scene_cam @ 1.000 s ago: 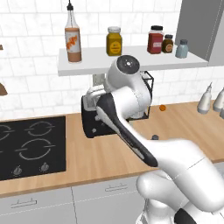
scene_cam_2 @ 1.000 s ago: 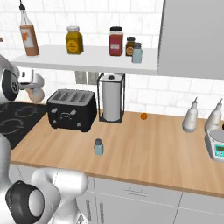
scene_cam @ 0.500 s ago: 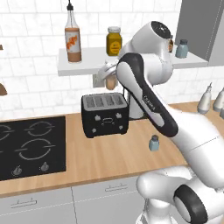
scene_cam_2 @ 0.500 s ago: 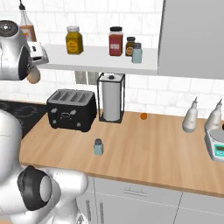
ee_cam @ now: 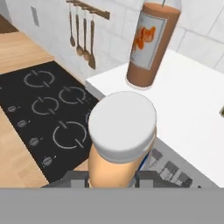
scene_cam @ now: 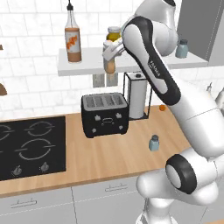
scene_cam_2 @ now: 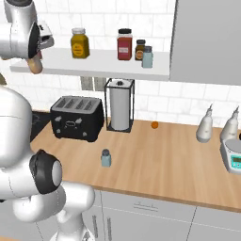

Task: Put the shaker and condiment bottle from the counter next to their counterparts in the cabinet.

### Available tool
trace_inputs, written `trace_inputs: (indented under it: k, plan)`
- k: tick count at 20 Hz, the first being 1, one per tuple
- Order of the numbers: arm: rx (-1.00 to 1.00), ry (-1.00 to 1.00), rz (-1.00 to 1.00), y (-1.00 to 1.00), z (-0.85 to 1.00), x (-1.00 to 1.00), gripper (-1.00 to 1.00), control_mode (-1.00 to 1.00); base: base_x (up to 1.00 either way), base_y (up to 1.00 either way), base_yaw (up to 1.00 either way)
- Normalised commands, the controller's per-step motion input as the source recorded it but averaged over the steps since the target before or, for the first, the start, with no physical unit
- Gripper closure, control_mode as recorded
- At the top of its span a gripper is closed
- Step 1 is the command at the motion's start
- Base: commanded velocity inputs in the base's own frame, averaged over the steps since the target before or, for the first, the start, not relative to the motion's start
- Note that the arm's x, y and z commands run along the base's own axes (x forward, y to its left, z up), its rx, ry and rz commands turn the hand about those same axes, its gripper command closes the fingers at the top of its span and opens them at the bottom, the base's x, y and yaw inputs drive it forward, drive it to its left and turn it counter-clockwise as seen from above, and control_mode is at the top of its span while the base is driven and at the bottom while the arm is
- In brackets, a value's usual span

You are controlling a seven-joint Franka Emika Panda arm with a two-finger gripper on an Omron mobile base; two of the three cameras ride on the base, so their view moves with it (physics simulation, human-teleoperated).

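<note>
In the last second we've swung the gripper (scene_cam: 110,65), clamped on the bottle (ee_cam: 120,140), up from toaster height to the cabinet (scene_cam: 131,64) edge. It's near the tall bottle (scene_cam: 73,39) now, so placing comes next; the shaker (scene_cam_2: 106,158) waits on the counter (scene_cam_2: 155,160).

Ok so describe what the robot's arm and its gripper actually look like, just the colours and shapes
The arm is glossy white, built of rounded, tube-like segments that bulge at the joints. Dark grey to black bands and round caps mark those joints, and one long dark strip runs along a link with small pale lettering, too small to read. The gripper is a small white block. Its fingers are small and dark grey. No cables show.
</note>
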Motion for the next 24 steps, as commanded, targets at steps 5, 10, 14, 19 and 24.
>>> trace_inputs:
  k: [5, 10, 14, 19, 24]
  plan:
    - [0.0, 0.04, 0.15, -0.02, 0.2, 0.19, 1.0, -1.0, 0.0, 0.0, 0.0]
    - [0.01, 0.0, 0.0, 0.0, 0.0, 0.04, 1.0, -1.0, 0.0, 0.0, 0.0]
    - [0.12, 0.0, 0.0, -0.02, 0.0, 0.23, 1.0, -1.0, 0.0, 0.0, 0.0]
    - [0.2, -0.01, -0.02, 0.0, 0.0, 0.21, 1.0, -1.0, 0.0, 0.0, 0.0]
    - [0.01, -0.01, 0.0, 0.0, -0.03, 0.0, 1.0, -1.0, 0.0, 0.0, 0.0]
